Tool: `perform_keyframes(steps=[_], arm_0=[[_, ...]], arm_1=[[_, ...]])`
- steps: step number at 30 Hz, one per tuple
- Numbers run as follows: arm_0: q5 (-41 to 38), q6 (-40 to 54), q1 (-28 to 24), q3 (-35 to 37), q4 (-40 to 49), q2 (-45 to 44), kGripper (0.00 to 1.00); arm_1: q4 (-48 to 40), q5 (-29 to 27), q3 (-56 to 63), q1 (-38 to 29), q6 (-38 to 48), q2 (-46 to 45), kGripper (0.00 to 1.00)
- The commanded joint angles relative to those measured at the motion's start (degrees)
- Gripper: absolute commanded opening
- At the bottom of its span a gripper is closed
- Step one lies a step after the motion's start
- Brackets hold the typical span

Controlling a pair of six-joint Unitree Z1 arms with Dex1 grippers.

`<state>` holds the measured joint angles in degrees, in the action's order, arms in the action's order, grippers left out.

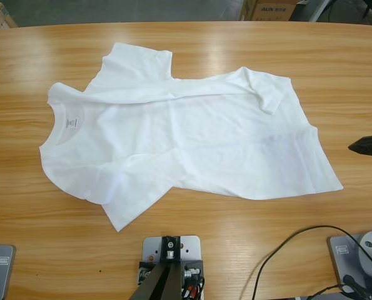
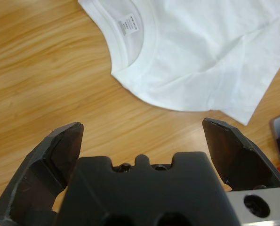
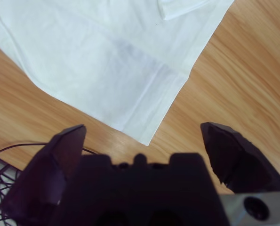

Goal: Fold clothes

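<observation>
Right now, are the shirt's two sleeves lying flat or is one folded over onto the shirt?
On the T-shirt, the sleeve near the table's far edge lies flat on the wood; so does the sleeve nearer the camera.

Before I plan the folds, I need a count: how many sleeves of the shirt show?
2. One sleeve lies at the shirt's far side, pointing toward the table's back edge. The other lies at the near side, pointing toward the camera. Neither looks hidden.

The white T-shirt [image 1: 192,144] lay spread on the wooden table, its collar toward the left end and its hem toward the right. I saw the ribbed round neck [image 2: 147,49] with the small printed label [image 2: 129,24] inside it. Both sleeves stuck out from the upper body, the fabric loosely creased.
</observation>
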<state>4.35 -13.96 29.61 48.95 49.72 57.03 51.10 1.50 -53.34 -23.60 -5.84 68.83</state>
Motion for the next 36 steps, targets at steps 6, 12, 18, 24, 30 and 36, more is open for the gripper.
perform_keyframes(steps=[6,12,18,24,30,36], arm_0=[[-6.2,-1.4,-0.4,-1.0,0.0,1.6,0.998],[-20.5,-22.4,0.4,-13.7,-11.4,1.6,0.996],[-20.3,-36.7,1.2,-28.5,-23.7,-7.9,0.991],[-23.2,-37.6,3.2,-29.4,-36.2,-1.0,0.991],[-13.2,-34.4,28.4,-9.7,-38.1,25.1,1.0],[-6.8,-51.7,30.5,-13.4,-36.7,22.5,0.968]], arm_1=[[-0.3,1.0,1.4,0.7,0.8,0.4,1.0],[3.3,3.8,-0.5,0.5,10.1,-4.0,1.0],[1.8,3.5,0.0,-3.4,12.7,-5.7,1.0],[1.5,2.3,0.3,-3.7,13.0,-5.6,0.973],[1.4,0.8,0.3,-3.7,13.0,-5.7,0.982],[0.8,0.5,1.0,-3.7,13.0,-7.1,0.982]])
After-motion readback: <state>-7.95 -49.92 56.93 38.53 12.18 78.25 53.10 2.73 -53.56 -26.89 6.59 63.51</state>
